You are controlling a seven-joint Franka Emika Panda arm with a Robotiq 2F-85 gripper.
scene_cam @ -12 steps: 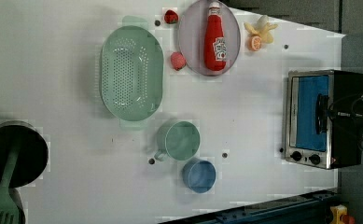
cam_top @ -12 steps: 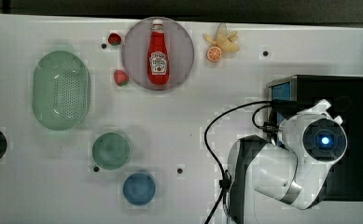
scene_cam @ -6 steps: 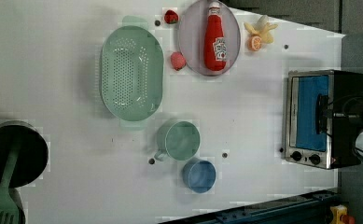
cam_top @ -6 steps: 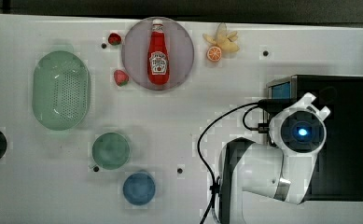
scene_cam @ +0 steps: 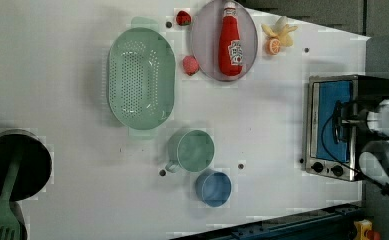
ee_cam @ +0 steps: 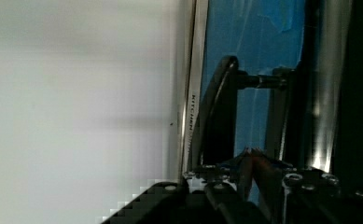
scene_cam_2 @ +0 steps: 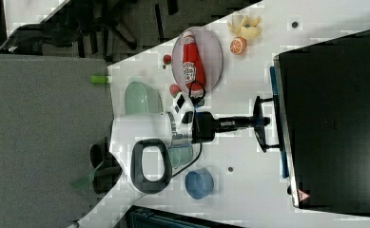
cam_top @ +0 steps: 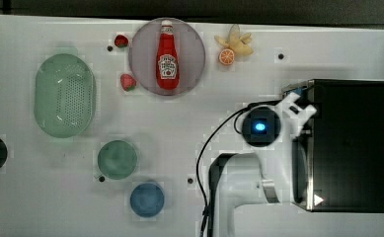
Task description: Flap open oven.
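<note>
Blue-tinted glass fronts the oven [scene_cam: 334,125], which stands at the left view's right edge of a white table [cam_top: 189,123], its black top toward the top view's right. The Panda arm reaches down steeply from the right view's left, and its gripper [scene_cam_2: 260,122] sits at the dark bar handle [scene_cam_2: 259,124] just in front of the door. In the right view the fingers appear narrowed onto that bar near its middle; the wrist view, pressed close to the glass and silver frame, shows the handle [ee_cam: 219,116] right ahead of the tool. The grip looks made, though the contact itself is hard to confirm.

As for progress, the door stands slightly open from the frame, so the reach and the grasp seem done while the opening itself has already begun. What is left, by this reading, is to draw the handle outward and down until the door drops flat.

Well apart from the work, a ketchup bottle [cam_top: 168,55] lies on a plate [cam_top: 142,54] at the top view's far side, with a green colander [cam_top: 63,96], a green mug [cam_top: 117,159] and a blue cup [cam_top: 146,199] toward the top view's left.
</note>
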